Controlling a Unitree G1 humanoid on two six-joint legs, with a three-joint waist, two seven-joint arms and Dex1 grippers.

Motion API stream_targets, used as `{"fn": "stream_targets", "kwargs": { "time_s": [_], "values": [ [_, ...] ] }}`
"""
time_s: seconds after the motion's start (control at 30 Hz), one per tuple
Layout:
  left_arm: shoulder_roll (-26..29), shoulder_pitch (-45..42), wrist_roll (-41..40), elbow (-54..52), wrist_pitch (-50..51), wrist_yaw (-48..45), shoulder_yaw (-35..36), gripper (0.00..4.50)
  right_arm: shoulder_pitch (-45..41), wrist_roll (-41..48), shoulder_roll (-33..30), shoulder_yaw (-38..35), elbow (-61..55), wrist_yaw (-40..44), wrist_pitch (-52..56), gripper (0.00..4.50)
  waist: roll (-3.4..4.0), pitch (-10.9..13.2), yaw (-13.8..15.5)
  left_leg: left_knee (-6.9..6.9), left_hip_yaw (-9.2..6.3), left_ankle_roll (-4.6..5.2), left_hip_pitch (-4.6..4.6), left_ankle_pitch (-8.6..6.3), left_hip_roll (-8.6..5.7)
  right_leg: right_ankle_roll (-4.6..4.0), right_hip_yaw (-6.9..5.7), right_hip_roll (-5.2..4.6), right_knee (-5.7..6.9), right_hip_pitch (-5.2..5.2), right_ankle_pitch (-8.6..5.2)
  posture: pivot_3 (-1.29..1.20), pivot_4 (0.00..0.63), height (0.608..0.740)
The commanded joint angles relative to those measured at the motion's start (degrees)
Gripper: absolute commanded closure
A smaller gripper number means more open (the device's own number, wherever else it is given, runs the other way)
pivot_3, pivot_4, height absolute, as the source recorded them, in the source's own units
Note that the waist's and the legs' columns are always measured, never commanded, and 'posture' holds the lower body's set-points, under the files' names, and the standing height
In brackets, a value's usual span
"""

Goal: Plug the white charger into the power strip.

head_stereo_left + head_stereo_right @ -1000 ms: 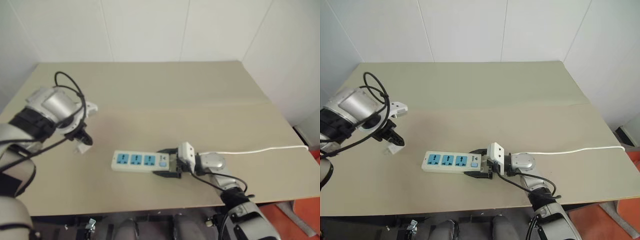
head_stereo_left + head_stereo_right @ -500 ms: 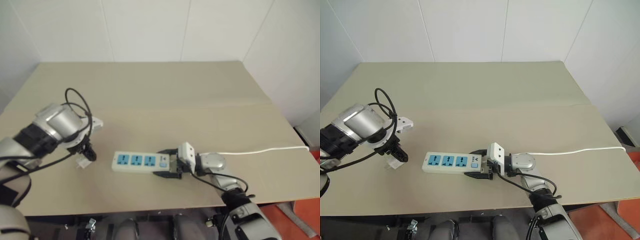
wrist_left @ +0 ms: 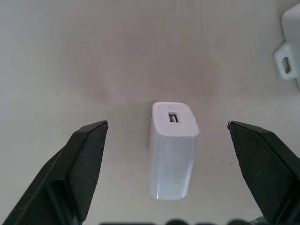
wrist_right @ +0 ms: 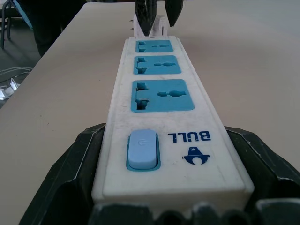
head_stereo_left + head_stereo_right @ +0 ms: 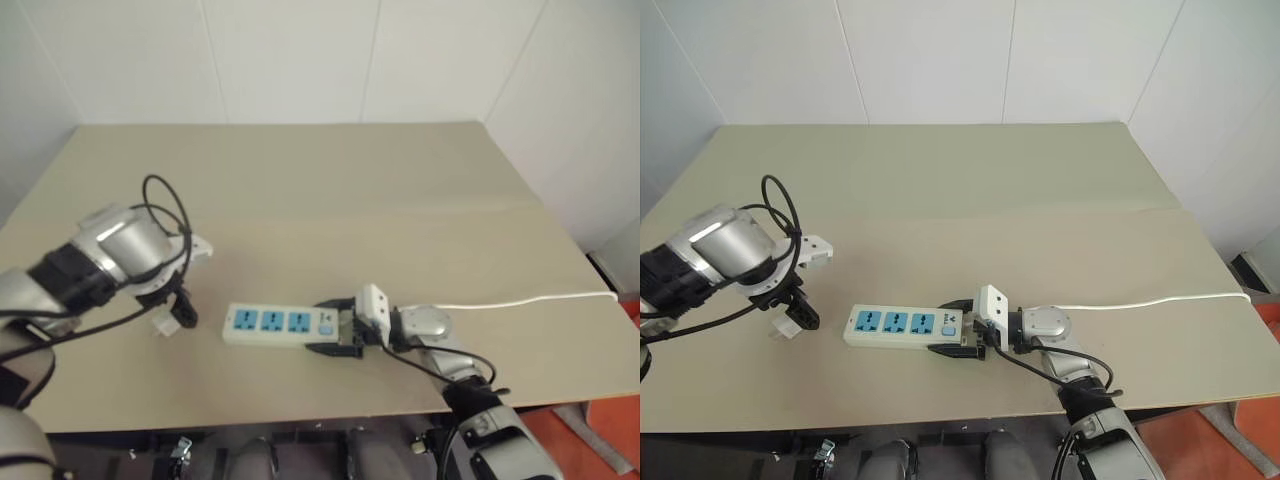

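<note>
The white charger [image 3: 172, 154] rests on the table, its small port face toward the wrist camera. My left gripper [image 3: 167, 123] points down over it, open wide, one black finger on each side and neither touching it. In the head views the charger [image 5: 164, 323] lies left of the power strip [image 5: 274, 322], a white bar with three blue sockets. My right gripper [image 5: 335, 327] lies level and is shut on the strip's switch end, its fingers [image 4: 84, 154] pressed against both long sides. The right wrist view looks along the power strip [image 4: 159, 93] to the charger [image 4: 149, 26] beyond.
The strip's thin white cable [image 5: 520, 300] runs right to the table's right edge. The tan table [image 5: 350, 190] stretches back to a white wall, and its front edge passes well below the strip. An orange object [image 5: 620, 430] sits on the floor at right.
My left gripper came down and toward the strip with the charger, then opened from shut and let it go on the table. The right gripper and strip stayed put.
</note>
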Motion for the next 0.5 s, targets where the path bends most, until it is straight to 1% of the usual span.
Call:
{"fn": "stream_targets", "kwargs": {
  "time_s": [0.03, 0.17, 0.23, 0.37, 0.5],
  "values": [
    [-0.99, -2.40, 2.09, 2.27, -1.76, -1.52, -2.51, 0.02, 1.54, 0.06, 0.05, 1.15, -0.91, 0.22, 1.29, 1.06, 0.00, 0.00, 0.02, 0.01, 0.00, 0.00, 0.00, 0.00, 0.00, 0.00, 0.00, 0.00, 0.00, 0.00, 0.00, 0.00, 0.150, 0.740],
    [-4.80, -3.87, 3.58, 7.34, -3.55, -2.35, -3.66, 0.02, 2.38, 0.07, -0.27, 1.09, -1.96, -0.15, 1.84, 1.06, 0.00, 0.00, 0.28, 0.01, -0.01, 0.00, 0.00, 0.00, -0.02, 0.00, 0.00, 0.00, 0.00, 0.01, 0.00, 0.00, 0.150, 0.740],
    [-5.86, -4.04, 4.17, 8.86, -4.28, -2.87, -3.66, 0.02, 2.85, 0.10, -0.35, 1.01, -2.73, -0.49, 2.37, 1.06, 0.00, 0.00, 0.23, 0.01, 0.00, 0.00, 0.00, 0.00, -0.01, 0.00, 0.00, 0.00, 0.00, 0.01, 0.00, 0.00, 0.150, 0.740],
    [-7.29, -3.67, 5.40, 11.07, -5.44, -3.54, -3.76, 0.02, 3.79, -0.02, -0.58, 0.99, -4.15, -1.06, 2.99, 1.06, 0.00, 0.00, 0.20, 0.01, 0.00, 0.01, 0.00, -0.01, -0.02, 0.00, 0.00, -0.01, 0.00, 0.01, -0.03, 0.00, 0.150, 0.740],
    [-6.79, -3.88, 6.24, 10.24, -5.57, -5.27, -4.23, 0.02, 4.28, -0.16, -0.81, 0.97, -4.99, -1.85, 3.48, 1.06, 0.00, 0.00, 0.23, 0.02, -0.01, 0.02, 0.03, 0.00, -0.02, 0.01, 0.00, -0.01, 0.01, 0.05, -0.03, 0.00, 0.150, 0.740]
  ]
}}
